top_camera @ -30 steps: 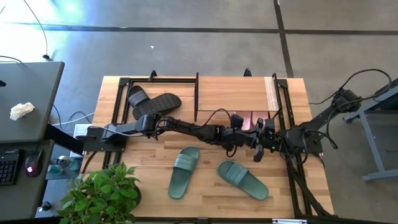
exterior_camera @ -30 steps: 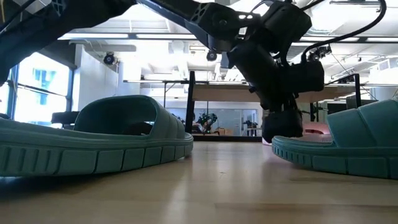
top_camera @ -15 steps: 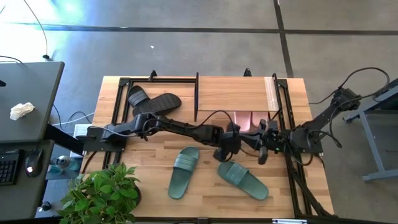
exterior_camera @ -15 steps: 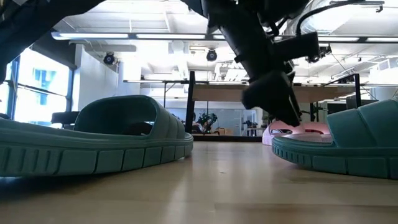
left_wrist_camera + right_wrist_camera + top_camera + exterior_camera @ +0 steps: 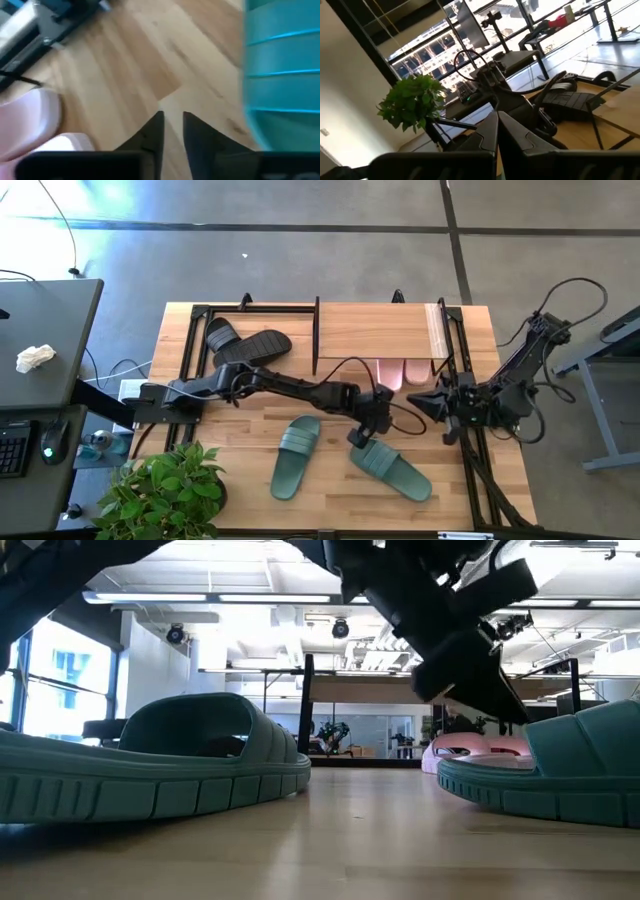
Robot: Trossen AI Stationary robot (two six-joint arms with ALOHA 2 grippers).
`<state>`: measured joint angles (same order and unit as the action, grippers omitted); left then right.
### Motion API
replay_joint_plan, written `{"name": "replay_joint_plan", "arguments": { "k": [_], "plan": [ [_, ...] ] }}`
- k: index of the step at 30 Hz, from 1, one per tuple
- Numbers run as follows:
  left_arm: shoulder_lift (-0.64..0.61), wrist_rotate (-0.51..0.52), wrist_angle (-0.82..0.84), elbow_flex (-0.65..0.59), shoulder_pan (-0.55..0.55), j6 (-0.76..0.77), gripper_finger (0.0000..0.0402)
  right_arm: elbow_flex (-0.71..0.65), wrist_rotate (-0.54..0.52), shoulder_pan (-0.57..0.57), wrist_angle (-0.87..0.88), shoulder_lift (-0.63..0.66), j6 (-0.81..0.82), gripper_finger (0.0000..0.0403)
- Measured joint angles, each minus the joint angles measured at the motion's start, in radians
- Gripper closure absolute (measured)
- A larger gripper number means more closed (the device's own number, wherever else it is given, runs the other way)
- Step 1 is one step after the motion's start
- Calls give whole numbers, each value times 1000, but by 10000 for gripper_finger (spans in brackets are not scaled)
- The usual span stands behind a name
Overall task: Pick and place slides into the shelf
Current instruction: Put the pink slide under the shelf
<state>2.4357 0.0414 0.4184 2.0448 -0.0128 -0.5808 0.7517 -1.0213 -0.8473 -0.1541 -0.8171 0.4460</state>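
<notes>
The left end effector [image 5: 358, 438], fingers nearly together and empty, hovers just beside the toe end of the right-hand dark green rubber slide [image 5: 391, 469], which lies diagonally on the wooden table [image 5: 240, 480].

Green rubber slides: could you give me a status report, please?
Left gripper nearly shut, empty, beside right-hand green rubber slide. Right gripper shut, waiting. Nothing blocking.

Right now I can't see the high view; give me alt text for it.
The left gripper hangs over the table at the far end of one dark green slide, its fingers nearly shut on nothing. The second green slide lies beside it, the pink pair under the shelf, and the black pair at back left.
</notes>
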Motion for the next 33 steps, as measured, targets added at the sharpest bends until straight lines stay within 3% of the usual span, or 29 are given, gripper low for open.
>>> {"name": "replay_joint_plan", "arguments": {
  "k": [6, 13, 33],
  "plan": [
    [45, 101, -34, 3, -21, -27, 397, 0, -20, 0, 6, -7, -10, 403],
    [73, 205, 4, -1, -57, -24, 389, 0, -30, 0, 8, -7, -20, 403],
    [95, 172, -101, -1, -120, -51, 400, 0, -68, 0, 8, -7, -28, 403]
  ]
}}
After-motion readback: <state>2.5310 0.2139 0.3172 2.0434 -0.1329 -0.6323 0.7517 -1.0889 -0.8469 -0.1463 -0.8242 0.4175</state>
